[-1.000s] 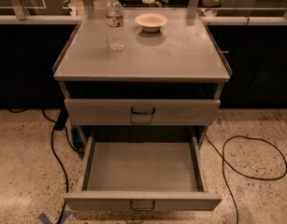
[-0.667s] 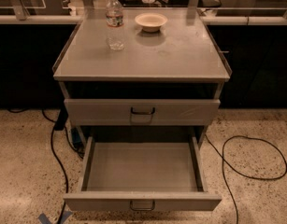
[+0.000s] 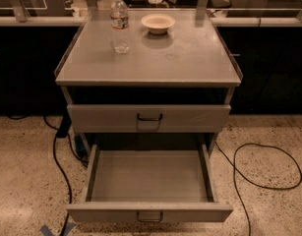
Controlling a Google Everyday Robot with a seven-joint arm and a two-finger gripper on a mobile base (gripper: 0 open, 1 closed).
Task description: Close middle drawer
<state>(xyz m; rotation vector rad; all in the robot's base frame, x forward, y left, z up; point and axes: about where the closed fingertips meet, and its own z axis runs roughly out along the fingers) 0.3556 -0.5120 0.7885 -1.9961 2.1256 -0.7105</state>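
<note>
The middle drawer (image 3: 149, 181) is the wide shallow grey tray pulled far out of the cabinet toward me. It is empty, and its low front (image 3: 149, 213) carries a small dark loop handle (image 3: 149, 216) at centre. Above it the taller-fronted uppermost drawer (image 3: 149, 118) sits shut. The lowest drawer is hidden beneath the open tray. The gripper is not in view anywhere in the camera view.
On the cabinet top (image 3: 190, 58) stand a water bottle (image 3: 120, 23) at back left and a small bowl (image 3: 158, 22) at back centre. Black cables lie on the speckled floor at left (image 3: 59, 161) and right (image 3: 261, 166). Dark counters run behind.
</note>
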